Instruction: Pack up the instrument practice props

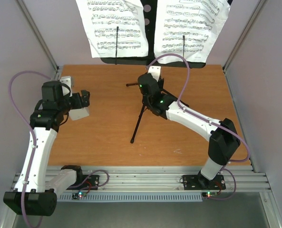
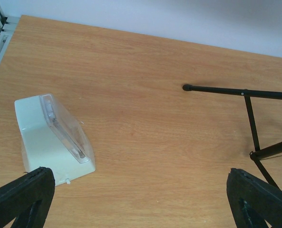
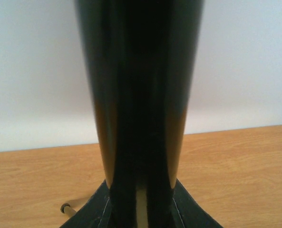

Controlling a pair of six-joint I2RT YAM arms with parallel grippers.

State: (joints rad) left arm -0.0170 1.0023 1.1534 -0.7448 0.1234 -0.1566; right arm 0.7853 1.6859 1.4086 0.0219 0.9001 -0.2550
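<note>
Left gripper (image 2: 138, 183) spread wide, holding nothing, over table (image 2: 145, 61). Metronome (image 2: 50, 137) on table at 9 o'clock, near my left finger (image 2: 22, 194). Right gripper (image 1: 149, 90) closed around music stand (image 1: 138, 124) pole, mid-table. Sheet-music pages (image 1: 113, 26) on desk, 12 o'clock.

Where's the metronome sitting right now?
In the top view the metronome lies left on the table, beneath the open left gripper, well left of the music stand.
</note>
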